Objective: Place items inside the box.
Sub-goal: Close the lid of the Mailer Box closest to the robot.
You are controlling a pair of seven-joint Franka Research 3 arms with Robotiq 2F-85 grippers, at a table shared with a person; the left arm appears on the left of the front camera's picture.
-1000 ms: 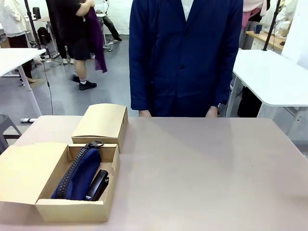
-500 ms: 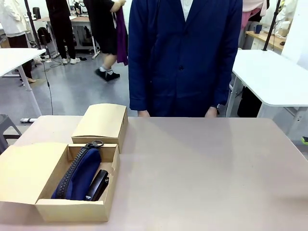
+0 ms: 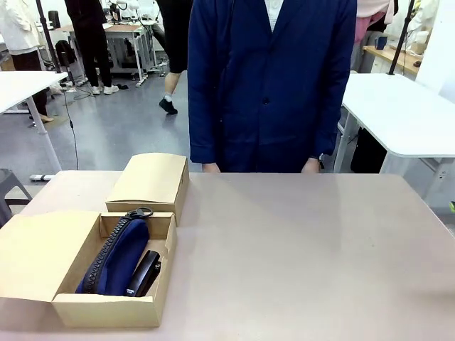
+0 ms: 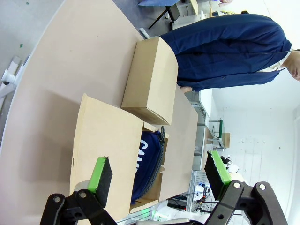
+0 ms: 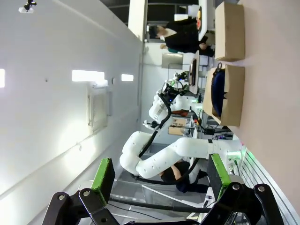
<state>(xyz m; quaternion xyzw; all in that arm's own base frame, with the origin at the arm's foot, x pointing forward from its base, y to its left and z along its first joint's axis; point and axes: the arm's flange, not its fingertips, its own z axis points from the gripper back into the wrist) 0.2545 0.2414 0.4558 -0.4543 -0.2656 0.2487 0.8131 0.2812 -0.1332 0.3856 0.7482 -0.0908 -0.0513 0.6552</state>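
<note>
The box [image 3: 106, 309] sits open at the worktop's [image 3: 298, 249] near left, its walls hiding part of the pencil case [image 3: 119, 259] and stapler [image 3: 144, 273] inside. A smaller box [image 3: 151, 181] stands just beyond. Both grippers' jaws gape, empty: left gripper [image 4: 159, 173], right gripper [image 5: 159, 176].

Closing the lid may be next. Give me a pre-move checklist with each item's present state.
1. Pencil case inside the box: ok.
2. Stapler inside the box, beside the case: ok.
3. Flap lid lying open to the box's side, unobstructed: ok.
4. Left gripper open, holding nothing: ok.
5. Right gripper open, holding nothing: ok.
6. Person's hands at the far table edge, away from the box: ok.
</note>
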